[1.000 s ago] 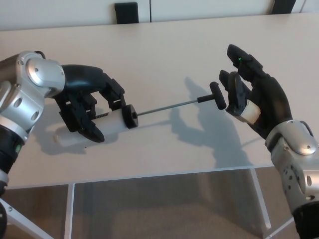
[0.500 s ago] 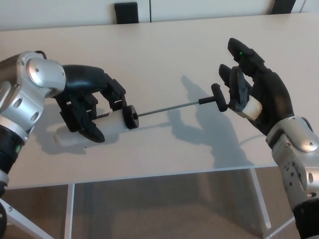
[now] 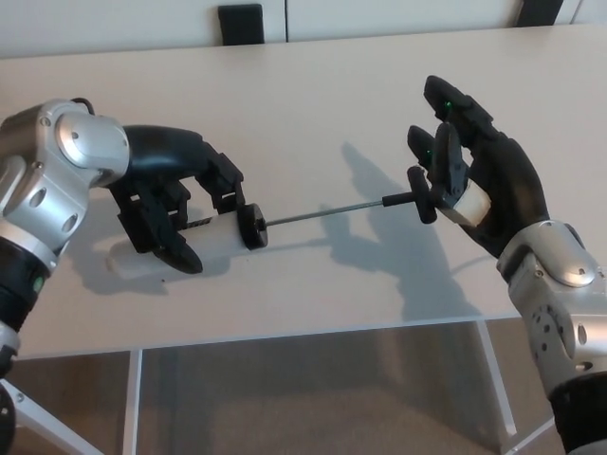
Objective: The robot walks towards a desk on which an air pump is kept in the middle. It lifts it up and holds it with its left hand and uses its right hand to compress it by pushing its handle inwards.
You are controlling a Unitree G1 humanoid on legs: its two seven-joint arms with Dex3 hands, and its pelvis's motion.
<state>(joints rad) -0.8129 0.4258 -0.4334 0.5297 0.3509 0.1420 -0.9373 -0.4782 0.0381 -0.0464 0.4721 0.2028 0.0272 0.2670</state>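
Observation:
The air pump has a white barrel with a black end cap, a thin metal rod drawn far out, and a black T-handle. It hangs above the pale desk. My left hand is shut on the barrel from above. My right hand is open at the right, its fingers spread, its palm and thumb touching the handle's outer end.
A dark chair back shows past the desk's far edge, another at the top right corner. The desk's front edge runs below the hands, with white legs and floor underneath.
My right hand has shifted a little left and up against the handle. The pump and my left hand have moved slightly right; the rod looks about as long as before.

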